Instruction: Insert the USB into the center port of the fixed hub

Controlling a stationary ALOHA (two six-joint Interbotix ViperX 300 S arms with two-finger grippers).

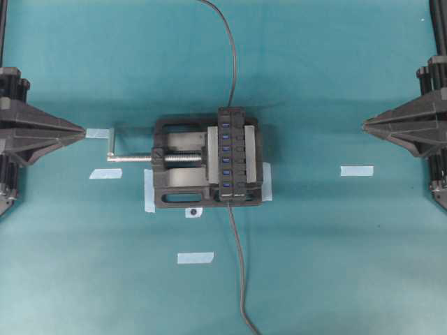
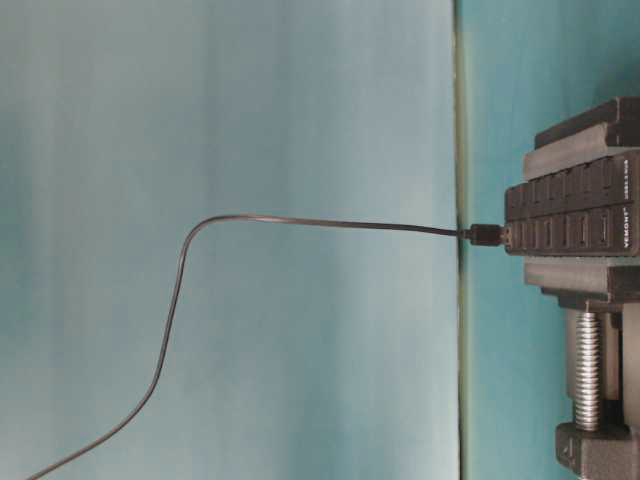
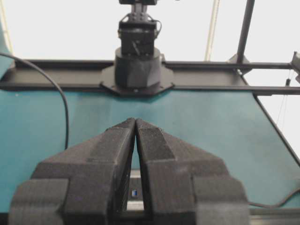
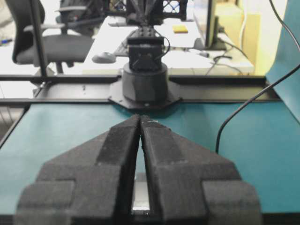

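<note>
The fixed hub (image 1: 234, 155) is a narrow black strip held in a black vise (image 1: 178, 188) at mid-table, its blue ports in a row. The center port (image 1: 226, 155) has nothing in it. A thin dark cable (image 1: 237, 251) runs from the hub's near end off the lower edge. Another cable (image 1: 232, 63) leaves its far end, where a small black plug (image 2: 485, 235) sits in the hub (image 2: 570, 215). Which cable carries the USB I cannot tell. My left gripper (image 1: 84, 130) (image 3: 135, 121) and right gripper (image 1: 364, 125) (image 4: 140, 118) are shut, empty and far from the hub.
The vise's silver screw and crank (image 1: 129, 158) stick out toward the left arm. Pale tape strips (image 1: 356, 170) (image 1: 195, 257) (image 1: 105, 173) lie on the teal mat. The opposite arm's base (image 3: 137, 70) stands straight ahead in each wrist view.
</note>
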